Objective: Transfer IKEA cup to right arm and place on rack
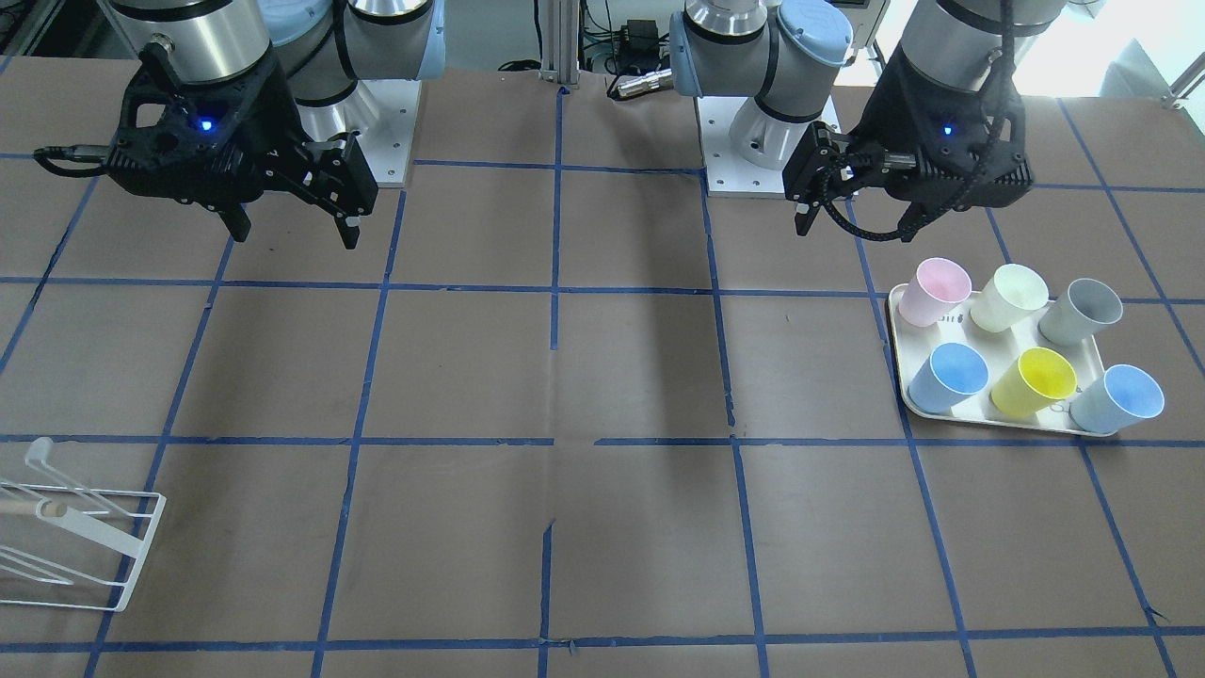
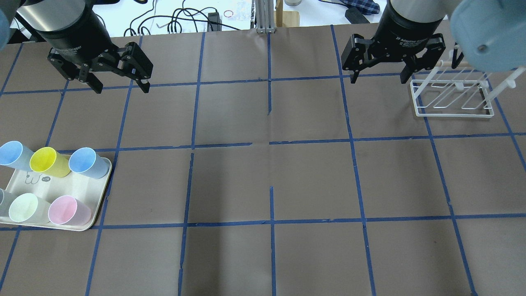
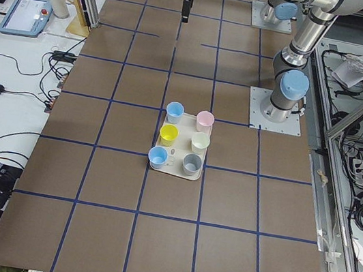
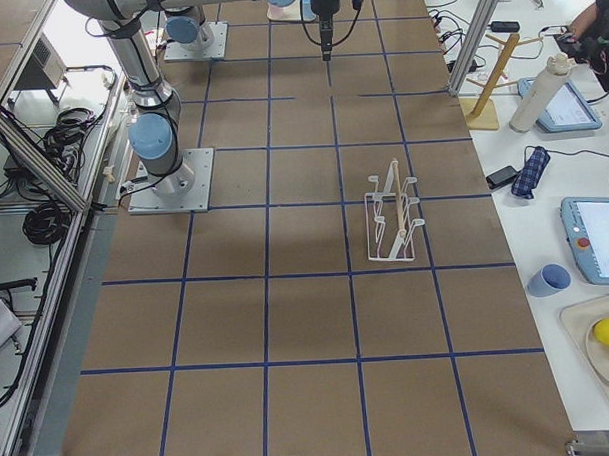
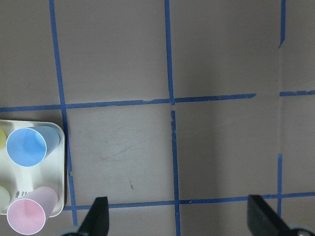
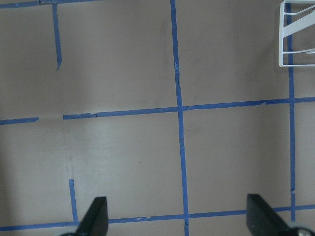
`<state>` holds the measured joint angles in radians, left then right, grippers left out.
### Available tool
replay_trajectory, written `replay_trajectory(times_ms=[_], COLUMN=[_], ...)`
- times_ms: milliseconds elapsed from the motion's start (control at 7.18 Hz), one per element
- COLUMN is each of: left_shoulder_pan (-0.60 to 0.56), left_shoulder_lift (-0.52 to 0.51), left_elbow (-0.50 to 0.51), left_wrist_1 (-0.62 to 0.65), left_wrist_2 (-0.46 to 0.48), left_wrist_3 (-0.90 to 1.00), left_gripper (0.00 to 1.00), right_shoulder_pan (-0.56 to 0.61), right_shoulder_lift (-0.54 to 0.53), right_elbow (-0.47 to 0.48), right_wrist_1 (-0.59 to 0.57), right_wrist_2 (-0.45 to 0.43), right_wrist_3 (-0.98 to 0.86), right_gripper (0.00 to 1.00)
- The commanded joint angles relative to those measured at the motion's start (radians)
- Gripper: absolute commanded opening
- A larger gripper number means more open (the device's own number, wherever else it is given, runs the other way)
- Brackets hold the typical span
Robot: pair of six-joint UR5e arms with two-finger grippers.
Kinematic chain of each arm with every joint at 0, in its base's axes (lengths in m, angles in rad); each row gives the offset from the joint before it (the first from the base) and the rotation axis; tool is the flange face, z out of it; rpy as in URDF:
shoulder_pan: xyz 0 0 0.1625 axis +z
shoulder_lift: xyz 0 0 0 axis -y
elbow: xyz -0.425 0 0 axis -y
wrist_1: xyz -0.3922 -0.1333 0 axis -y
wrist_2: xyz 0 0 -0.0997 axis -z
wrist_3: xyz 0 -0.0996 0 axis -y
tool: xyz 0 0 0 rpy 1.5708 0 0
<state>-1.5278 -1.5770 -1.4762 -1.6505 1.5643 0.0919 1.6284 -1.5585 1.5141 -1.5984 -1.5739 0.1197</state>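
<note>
Cups stand six to a cream tray (image 2: 100, 196) on the robot's left side of the table (image 2: 271, 172), upright in two rows of three. The pink IKEA cup (image 2: 69, 210) sits in the row nearer the robot, at the end toward the table's middle. A cream-white cup (image 2: 24, 207) is just beside it and a light blue cup (image 2: 87, 163) is in the row beyond. The left gripper (image 2: 122, 87) hangs high above the table with its fingers (image 5: 98, 216) spread wide and nothing between them. Its wrist camera looks straight down and catches only the tray's corner, the pink cup among its cups, at the left edge of the view. The right gripper (image 2: 379, 80) is likewise raised, wide open and empty, well apart from the left one. The white wire rack (image 2: 452, 100) stands on the robot's right side of the table, near that gripper — a corner of it shows at the upper right of the right wrist view.
</note>
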Motion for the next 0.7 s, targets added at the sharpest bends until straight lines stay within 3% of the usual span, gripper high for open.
replay_trajectory(times_ms=[0, 278, 557], left_shoulder_pan=[0.000, 0.037, 0.145], left_shoulder_lift=[0.012, 0.034, 0.051], left_elbow=[-0.010, -0.050, -0.110], left_wrist_1=[-0.005, -0.029, -0.028], left_wrist_2=[0.002, 0.016, 0.028], left_wrist_3=[0.012, 0.240, 0.405], left_gripper=[1.00, 1.00, 1.00], right_shoulder_pan=[-0.001, 0.001, 0.001], right_shoulder_lift=[0.000, 0.000, 0.000], right_elbow=[0.000, 0.000, 0.000], right_wrist_1=[0.000, 0.000, 0.000], right_wrist_2=[0.000, 0.000, 0.000], right_wrist_3=[0.000, 0.000, 0.000], right_gripper=[1.00, 1.00, 1.00])
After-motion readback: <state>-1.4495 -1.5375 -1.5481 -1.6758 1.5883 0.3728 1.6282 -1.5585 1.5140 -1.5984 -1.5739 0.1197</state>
